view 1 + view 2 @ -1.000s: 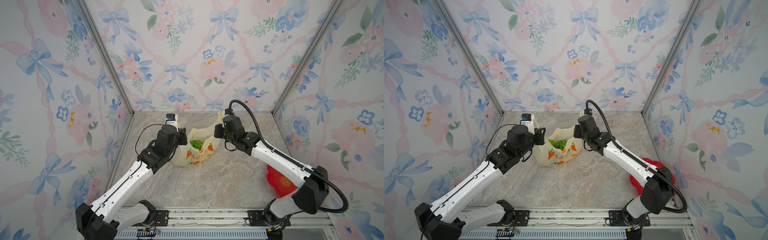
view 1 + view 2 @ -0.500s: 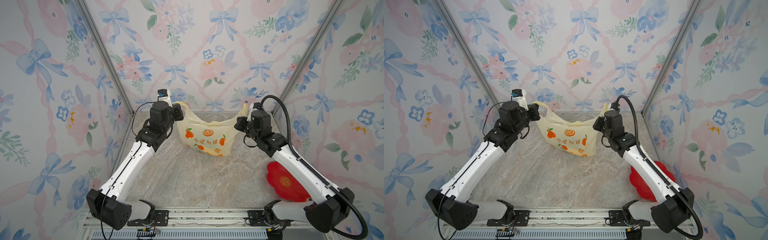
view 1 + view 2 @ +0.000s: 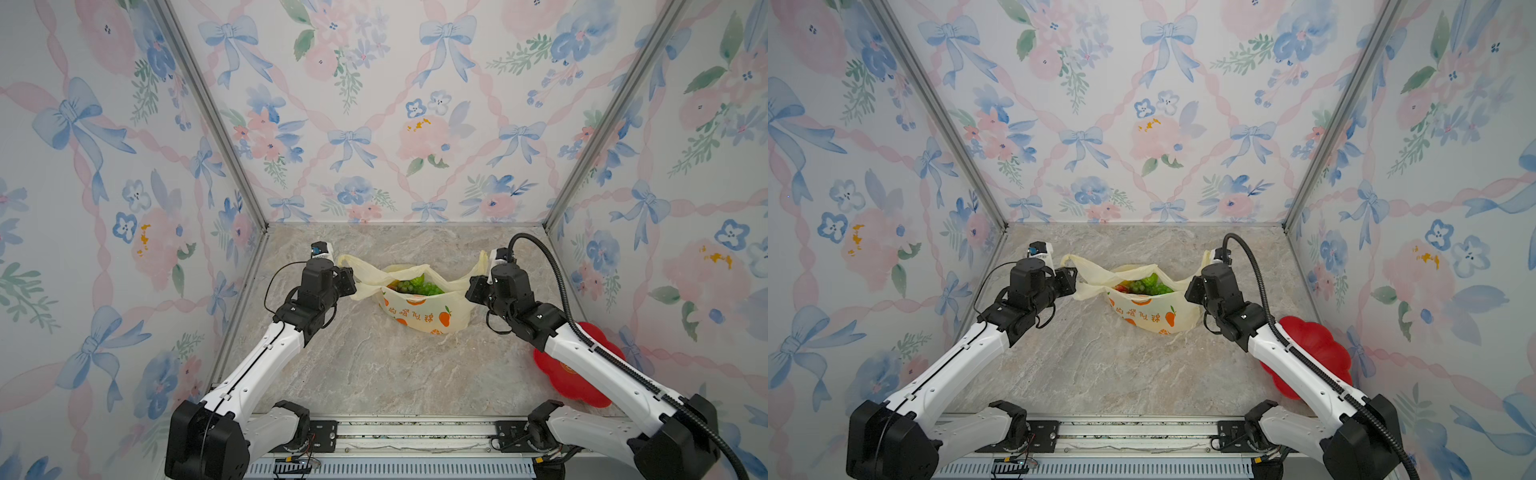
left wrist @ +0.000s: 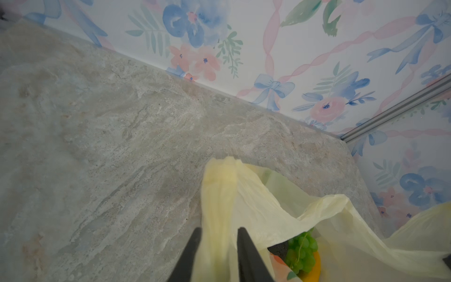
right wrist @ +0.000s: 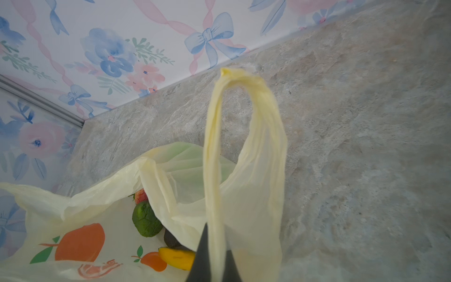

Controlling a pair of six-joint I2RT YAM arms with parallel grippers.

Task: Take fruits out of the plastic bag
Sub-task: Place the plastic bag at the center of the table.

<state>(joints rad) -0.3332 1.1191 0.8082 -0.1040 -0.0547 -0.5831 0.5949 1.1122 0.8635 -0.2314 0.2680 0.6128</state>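
The pale yellow plastic bag (image 3: 419, 318) (image 3: 1154, 318) stands on the marble table with its mouth spread wide. Inside lie the fruits: a green grape bunch (image 3: 419, 286) (image 4: 301, 254), a bumpy green fruit (image 5: 146, 222), a dark avocado (image 5: 170, 238), a banana (image 5: 177, 257) and a strawberry (image 5: 140, 196). My left gripper (image 3: 351, 282) (image 4: 219, 234) is at the bag's left handle (image 4: 219, 195); its jaws stand apart and the handle lies loosely between them. My right gripper (image 3: 471, 289) (image 5: 217, 241) is shut on the right handle (image 5: 244, 122).
A red flower-shaped plate (image 3: 582, 374) (image 3: 1312, 340) lies at the right, partly under my right arm. Flowered walls close in the back and both sides. Bare marble (image 3: 374, 374) stretches in front of the bag.
The bag hung stretched between both grippers; both arms have come down and it now rests on the table. My left jaws have parted from the handle.
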